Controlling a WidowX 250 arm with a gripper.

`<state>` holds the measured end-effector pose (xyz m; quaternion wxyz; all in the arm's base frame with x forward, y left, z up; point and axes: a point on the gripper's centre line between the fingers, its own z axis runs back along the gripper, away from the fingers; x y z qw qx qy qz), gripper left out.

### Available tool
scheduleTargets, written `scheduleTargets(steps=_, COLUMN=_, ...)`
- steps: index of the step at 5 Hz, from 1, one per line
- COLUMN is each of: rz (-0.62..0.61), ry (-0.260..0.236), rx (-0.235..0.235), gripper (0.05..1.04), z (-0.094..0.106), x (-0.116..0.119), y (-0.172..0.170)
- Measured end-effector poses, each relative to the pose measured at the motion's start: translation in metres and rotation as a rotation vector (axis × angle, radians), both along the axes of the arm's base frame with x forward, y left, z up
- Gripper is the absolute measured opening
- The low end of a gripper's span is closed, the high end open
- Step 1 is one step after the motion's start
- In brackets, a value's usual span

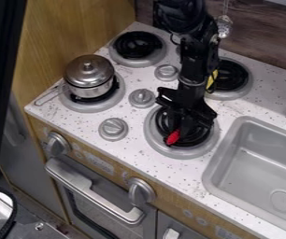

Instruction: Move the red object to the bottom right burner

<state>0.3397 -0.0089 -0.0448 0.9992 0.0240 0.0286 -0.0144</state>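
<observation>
We look down at a slant on a toy kitchen's speckled pale tabletop, with wood panelling along its left side. The black robot arm comes in from the top edge and hangs over the right half of the stove area. On our right, a grey sink is set into the tabletop. Below the front edge we see a long silver oven handle.

Four round burners sit in a two-by-two layout: the bottom right burner, the bottom left burner, the top left burner and the top right burner, each dark with a grey rim. The black hand points down over the bottom right one; we cannot tell whether it is wide or narrow, or whether it holds anything. A lidded silver pot stands on the bottom left one. Three grey knobs rise between the burners. A yellow item, partly hidden by the arm, shows at the top right one. Smallest is the red object, at the front left of the bottom right burner's dark coil, right by the hand.
</observation>
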Motion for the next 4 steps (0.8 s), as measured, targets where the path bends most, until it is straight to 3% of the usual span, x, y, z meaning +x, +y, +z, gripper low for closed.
scheduleTargets(steps=2, rz=-0.040, ry=0.011, rx=-0.011, gripper=0.955, z=0.009, x=-0.005, y=-0.009)
scheduleTargets(steps=3, rz=-0.054, ry=-0.058, rx=-0.015, gripper=0.995, z=0.039, x=-0.005, y=-0.014)
scheduleTargets(steps=4, rz=-0.050, ry=-0.092, rx=-0.031, gripper=0.995, z=0.054, x=-0.008, y=-0.018)
